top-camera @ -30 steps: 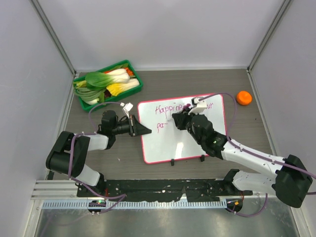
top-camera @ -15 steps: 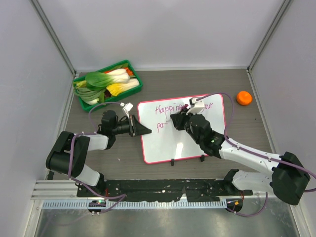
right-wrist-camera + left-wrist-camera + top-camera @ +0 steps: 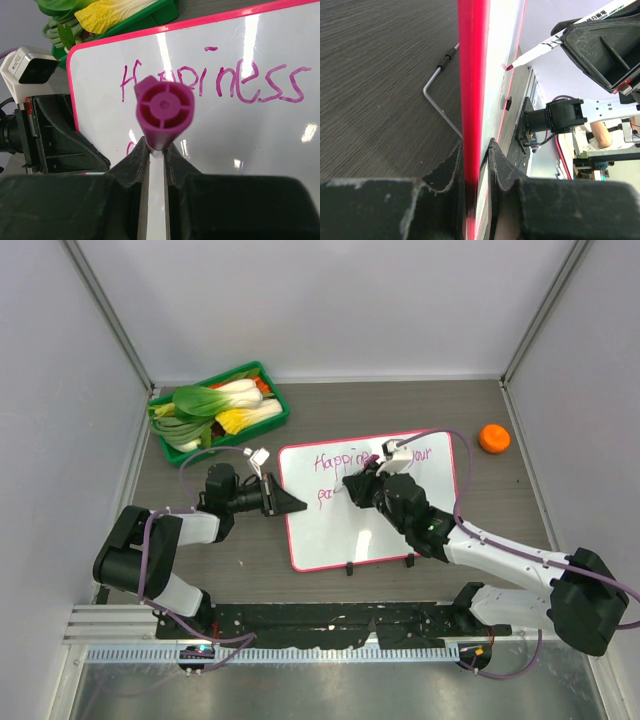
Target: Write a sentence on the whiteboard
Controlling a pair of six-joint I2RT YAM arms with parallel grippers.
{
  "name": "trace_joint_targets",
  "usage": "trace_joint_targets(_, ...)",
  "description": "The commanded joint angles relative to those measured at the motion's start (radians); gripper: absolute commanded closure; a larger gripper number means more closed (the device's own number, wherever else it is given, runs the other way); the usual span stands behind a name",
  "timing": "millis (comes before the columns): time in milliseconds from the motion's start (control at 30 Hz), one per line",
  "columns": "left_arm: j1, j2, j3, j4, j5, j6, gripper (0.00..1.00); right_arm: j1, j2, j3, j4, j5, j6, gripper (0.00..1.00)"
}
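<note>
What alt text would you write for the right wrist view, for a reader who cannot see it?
The right gripper, shut on a purple marker seen end-on, faces the pink-framed whiteboard. The sentence on it shows "Happiness" in purple; a green vegetable tray sits beyond the board's corner.

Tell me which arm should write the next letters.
Right. The right fingers grip the purple marker, tip on the whiteboard near the second line; the left fingers only clamp the frame.

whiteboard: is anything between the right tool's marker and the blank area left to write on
Nothing visible. The marker in the right tool is at the whiteboard, whose lower part is bare; the left tool only clamps its left edge.
</note>
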Motion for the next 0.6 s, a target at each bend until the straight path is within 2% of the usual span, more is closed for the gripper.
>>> trace_joint_targets(0,-0.017,0.024,-0.018,-0.114,-0.137,0.128,1.00,-0.002,-0.019,-0.016,0.001,-0.005,0.019,0.99)
trace_joint_targets(567,-0.017,0.021,-0.018,-0.114,-0.140,0.128,1.00,-0.002,-0.063,-0.047,-0.028,0.025,0.025,0.99)
